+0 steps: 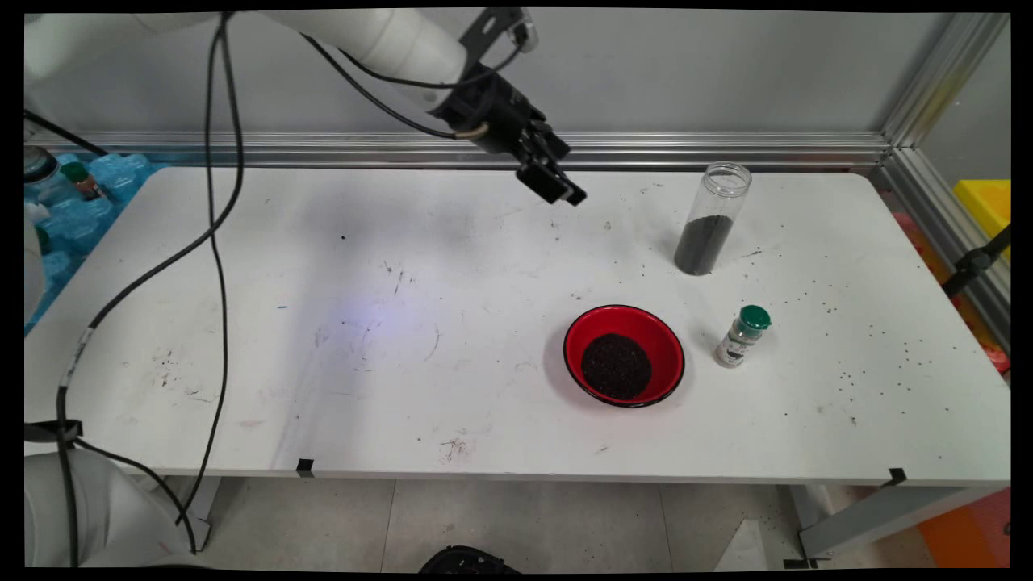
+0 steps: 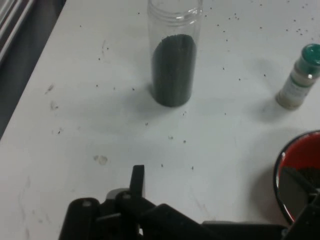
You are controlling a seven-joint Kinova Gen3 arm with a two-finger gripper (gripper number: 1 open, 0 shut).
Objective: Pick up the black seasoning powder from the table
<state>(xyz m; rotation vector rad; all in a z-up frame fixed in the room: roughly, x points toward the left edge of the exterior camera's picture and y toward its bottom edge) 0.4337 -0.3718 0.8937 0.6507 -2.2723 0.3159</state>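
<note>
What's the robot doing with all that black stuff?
Right now it holds nothing. Its tool hangs in the air above the table's far side, near a tall clear jar partly full of dark grains. A red bowl of the same grains and a small green-capped bottle stand closer to us.

you see a matt white worktop [image 1: 242, 323], scuffed and flecked with dark grains; a clear smooth plastic jar [image 1: 712, 219] of dark granules, a glossy red bowl [image 1: 624, 355] with grainy black filling, and a matt black claw [image 1: 557, 187]
</note>
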